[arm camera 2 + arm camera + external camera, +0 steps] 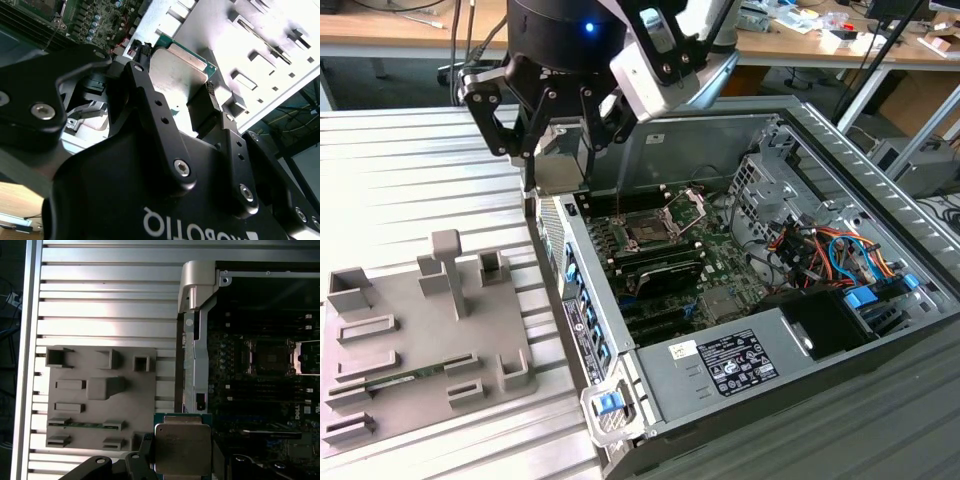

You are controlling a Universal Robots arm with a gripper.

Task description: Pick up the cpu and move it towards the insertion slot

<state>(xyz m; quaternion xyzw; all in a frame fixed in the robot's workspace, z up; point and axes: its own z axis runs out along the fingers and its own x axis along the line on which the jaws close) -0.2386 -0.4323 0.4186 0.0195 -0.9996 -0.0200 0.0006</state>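
Because the cpu (pixel 182 447) is clamped by two opposite edges, its silvery lid stays uncovered and faces the camera in both wrist views. The gripper (pixel 560 152) has its fingers (pixel 141 75) drawn in to the width of the chip, with a pad touching each side and nothing else between them. We judge that the edge grip is chosen to keep the pads off the contact face.

In the exterior view, we see the gripper holding the chip in the air above the far end of the left wall of the computer case (pixel 582 300), well apart from the grey tray (pixel 420 340), which lies at about 7 o'clock from it on the slatted table (pixel 400 170). The insertion slot (pixel 645 232) lies at about 4 o'clock from the gripper. Its hinged metal frame (pixel 687 205) stands open, so the dark centre is exposed to receive the chip.

The first wrist view shows the memory stick (pixel 82 424) lying in its tray recess. We judge the pick-up complete and the chip not yet over the socket.
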